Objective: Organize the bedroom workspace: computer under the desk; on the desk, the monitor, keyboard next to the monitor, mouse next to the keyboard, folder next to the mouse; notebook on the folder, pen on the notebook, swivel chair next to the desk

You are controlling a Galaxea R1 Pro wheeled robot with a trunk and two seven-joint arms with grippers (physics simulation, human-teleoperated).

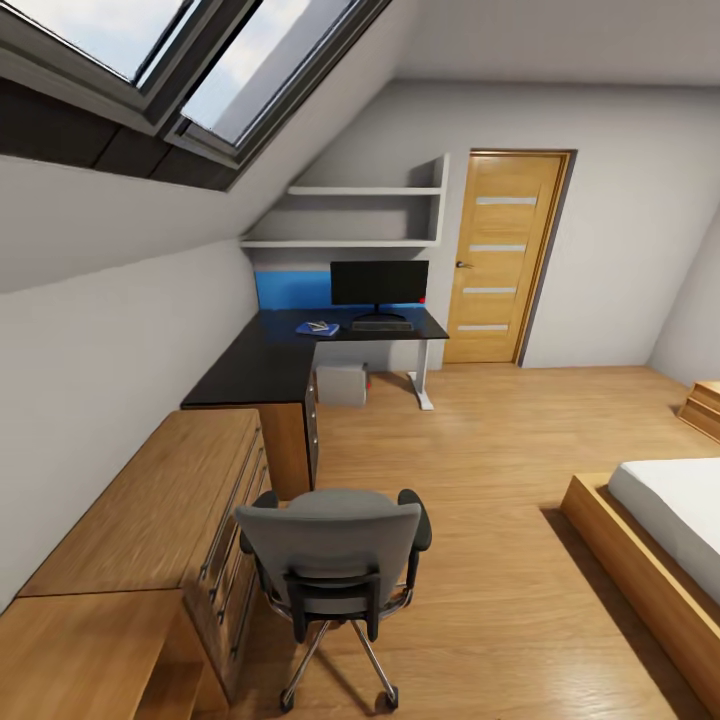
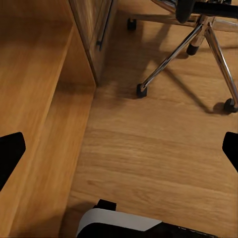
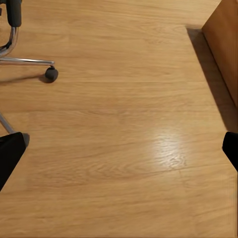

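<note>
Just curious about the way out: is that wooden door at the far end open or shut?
Shut. The door sits flush in its frame, with no gap or room beyond showing.

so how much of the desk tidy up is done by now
Mostly done: the monitor, keyboard and blue folder with small items on it sit on the desk, and the computer is under it. The mouse is too small to confirm. Both hands are open and empty. Left: moving the swivel chair beside the desk.
</note>
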